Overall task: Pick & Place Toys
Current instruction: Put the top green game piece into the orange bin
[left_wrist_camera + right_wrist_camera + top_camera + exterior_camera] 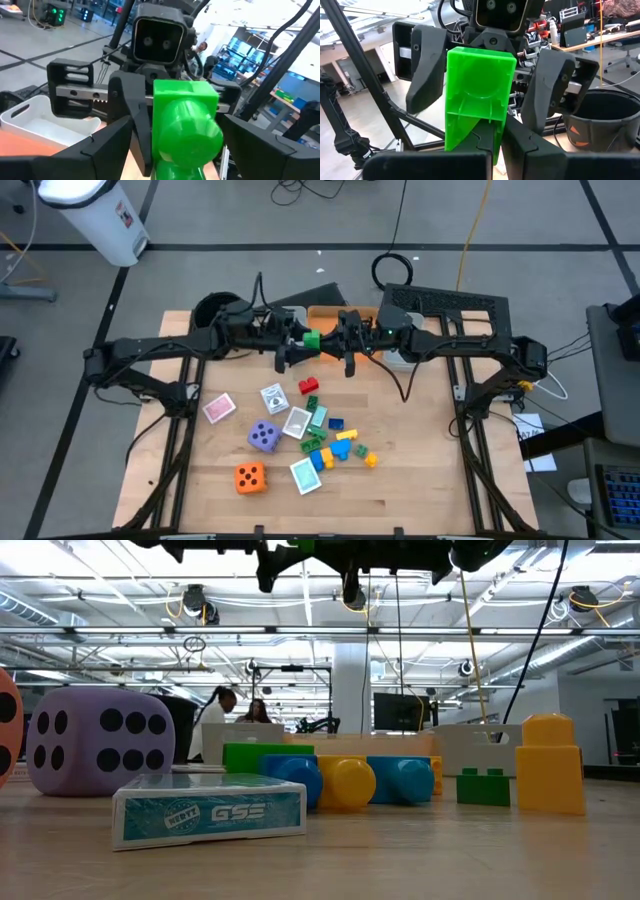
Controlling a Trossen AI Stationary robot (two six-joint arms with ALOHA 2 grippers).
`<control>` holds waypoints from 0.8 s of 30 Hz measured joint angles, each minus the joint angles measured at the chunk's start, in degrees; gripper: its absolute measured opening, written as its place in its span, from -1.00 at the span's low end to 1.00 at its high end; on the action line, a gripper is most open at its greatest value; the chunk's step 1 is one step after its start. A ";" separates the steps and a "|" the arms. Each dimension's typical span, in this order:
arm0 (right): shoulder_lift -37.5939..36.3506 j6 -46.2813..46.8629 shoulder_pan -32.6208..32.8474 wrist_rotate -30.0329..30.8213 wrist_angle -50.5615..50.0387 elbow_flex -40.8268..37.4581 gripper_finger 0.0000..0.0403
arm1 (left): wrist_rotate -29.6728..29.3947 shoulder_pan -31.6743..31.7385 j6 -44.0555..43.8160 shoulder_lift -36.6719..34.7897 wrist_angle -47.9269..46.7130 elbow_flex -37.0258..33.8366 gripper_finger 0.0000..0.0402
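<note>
A green brick (310, 338) hangs in the air over the far middle of the table, where my two arms meet. My right gripper (502, 140) is shut on it. My left gripper (180, 137) is open, level and facing the right one, with one finger on each side of the brick; I see no touch. On the table below lie a purple die (264, 436), an orange die (250, 477), several small bricks (335, 442) and flat cards (219, 408). My right gripper holds the green brick by one side wall (492, 122) at its hollow underside, one finger inside the hollow and one (135, 120) outside. The fingers come level from the table's right. The brick is lifted clear, its stud (192, 135) facing the left gripper.
An orange bin (330, 315) and a grey bin (30, 115) stand at the far edge behind the grippers. A round black pot (210, 310) sits at the far left. A teal card box (210, 812) lies nearest the table's front edge.
</note>
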 joint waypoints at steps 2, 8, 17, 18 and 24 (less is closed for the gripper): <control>0.00 0.00 -0.01 0.00 0.02 0.01 -0.97 | -0.52 0.00 0.03 -0.02 0.05 0.00 0.54; 0.00 0.00 -0.02 0.00 0.00 0.02 -0.97 | -1.57 0.00 1.24 -0.18 1.34 0.02 0.54; 0.00 0.00 -0.02 0.00 0.00 0.02 -0.97 | -2.48 0.00 1.36 -0.18 1.41 0.02 0.54; 0.00 0.00 -0.02 0.00 0.00 0.02 -0.97 | -2.50 0.00 1.36 -0.18 1.47 0.02 0.54; 0.00 0.00 -0.02 0.00 0.00 0.02 -0.97 | -2.50 0.00 1.34 -0.18 1.47 0.02 0.54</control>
